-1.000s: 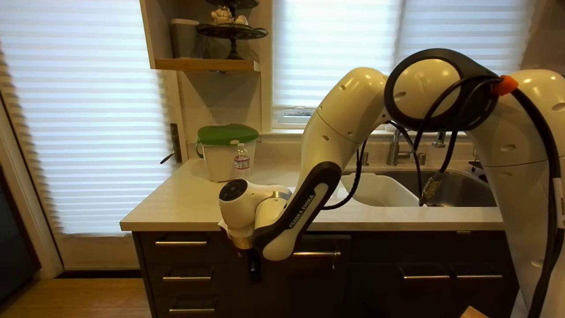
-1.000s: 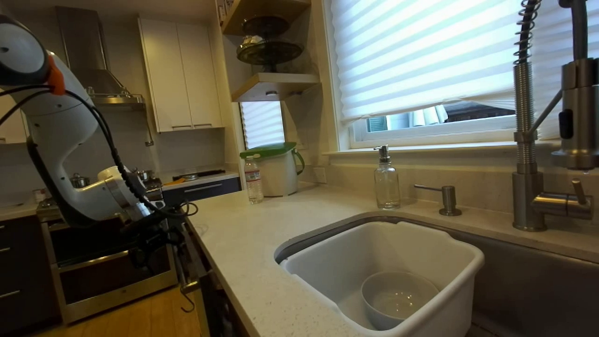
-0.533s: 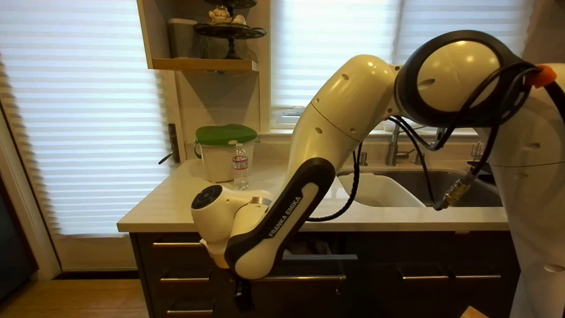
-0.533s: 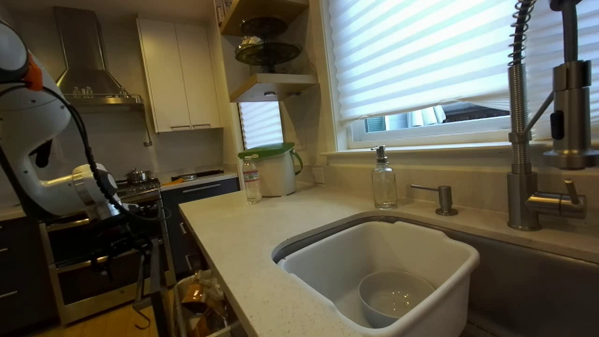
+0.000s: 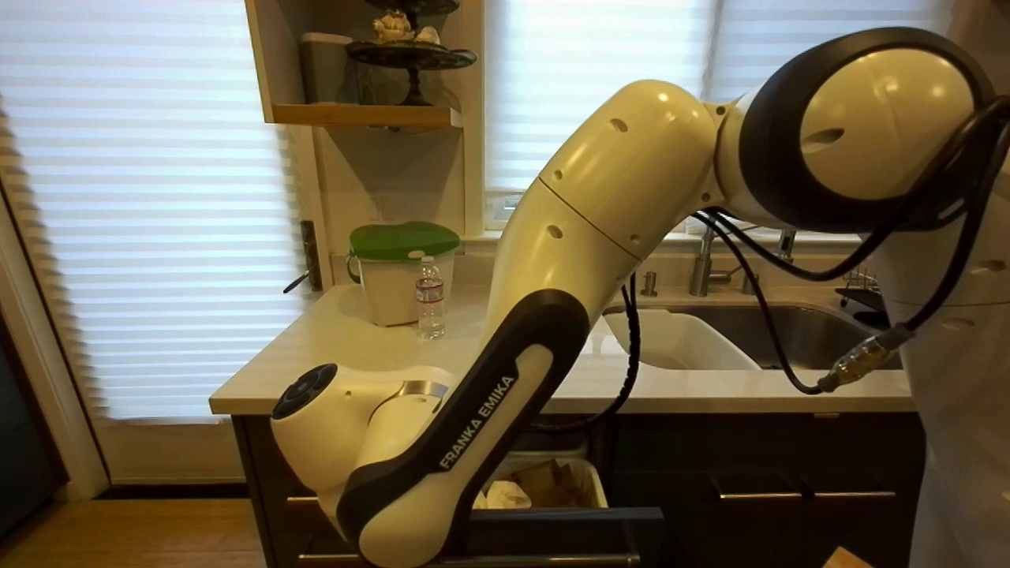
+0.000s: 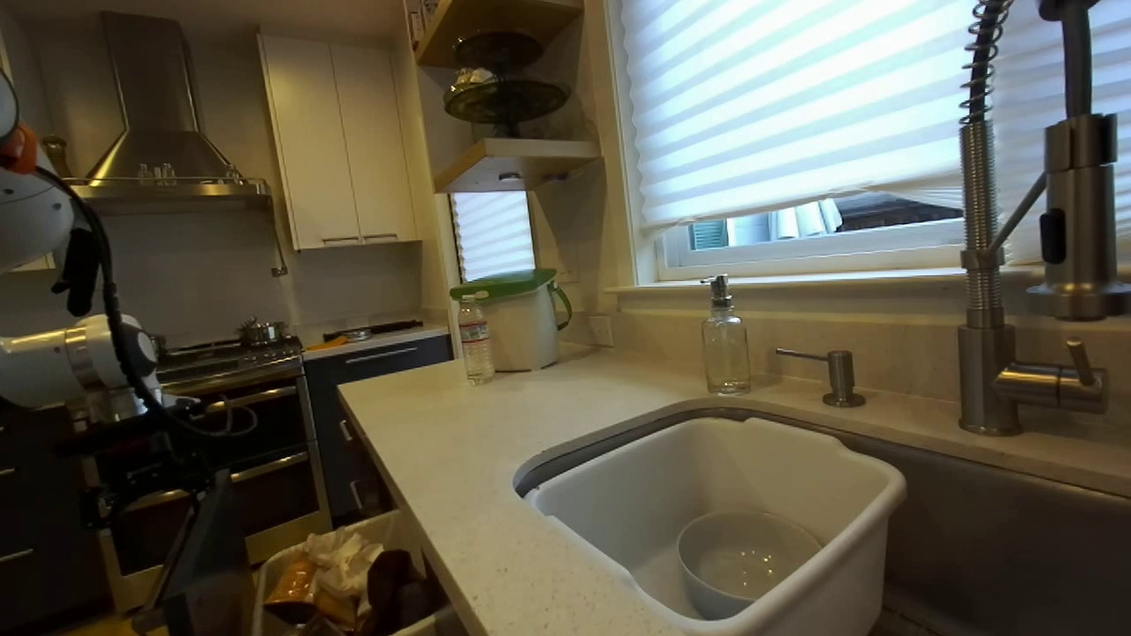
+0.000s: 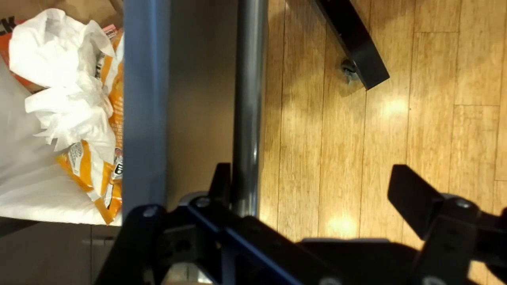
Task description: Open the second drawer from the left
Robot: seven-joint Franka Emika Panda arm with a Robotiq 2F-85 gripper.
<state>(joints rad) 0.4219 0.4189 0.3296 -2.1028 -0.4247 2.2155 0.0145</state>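
Gripper point(image 7: 311, 178): fingers wide apart. One's on the drawer side of the bar handle point(image 7: 249, 118), right beside it; can't tell if they touch. Other's well off the bar's outer side. Second drawer from the left point(image 7: 144, 99) stands open, its front just past the inner finger. Beyond that front: whitish bin point(image 5: 596, 483) with crumpled white wad point(image 7: 59, 71) and orange-white wrapper point(image 7: 117, 101). Farther from fingers: bottle point(image 6: 477, 349) on countertop point(image 6: 459, 433).

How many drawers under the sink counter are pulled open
1: the wide drawer second from the left, its front out beyond a bin of trash. The arm partly hides the narrower drawer stack beside it, so others may be hidden.
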